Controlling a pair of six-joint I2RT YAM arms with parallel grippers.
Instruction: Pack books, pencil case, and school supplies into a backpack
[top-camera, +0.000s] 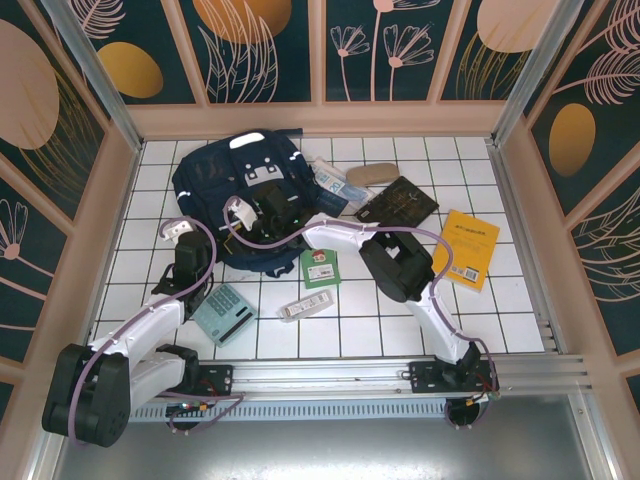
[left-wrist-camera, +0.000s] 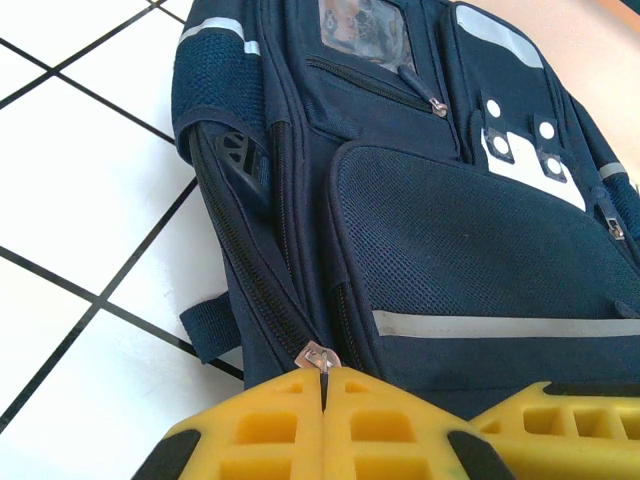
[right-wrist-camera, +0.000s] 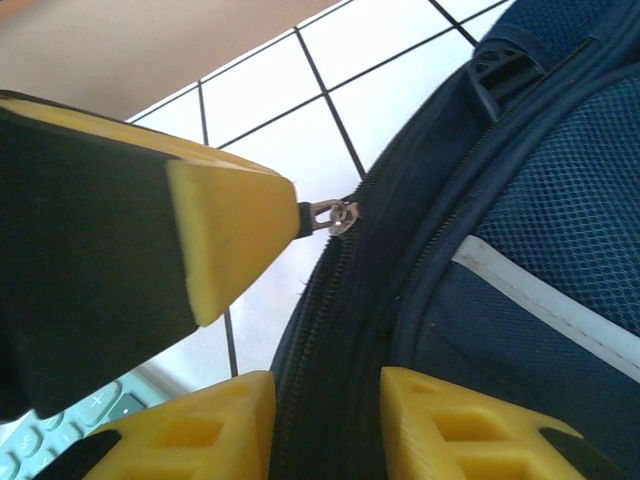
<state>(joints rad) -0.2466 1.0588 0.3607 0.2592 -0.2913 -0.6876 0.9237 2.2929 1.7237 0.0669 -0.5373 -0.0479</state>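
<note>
My left claw (left-wrist-camera: 325, 395) is pressed together on the zipper pull (left-wrist-camera: 320, 358) at the near corner of the backpack (left-wrist-camera: 450, 230), which lies front up on the white tiled table (top-camera: 400, 320). My right claw (right-wrist-camera: 328, 400) straddles the zipped edge just beside it, fingers apart; whether they squeeze the fabric I cannot tell

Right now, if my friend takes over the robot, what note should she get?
Left hand: shut on the small metal zipper pull of the big navy-blue fabric backpack.
Right hand: fingers apart over the backpack's zipped edge beside it.
Zipper looks shut.
Outside, on the white tiled table: mint-green calculator, slim white-grey bar, small green book, yellow-orange book, dark brown patterned book, tan oblong pouch, clear flat packet.
Left to do: unzip, pack everything.
</note>
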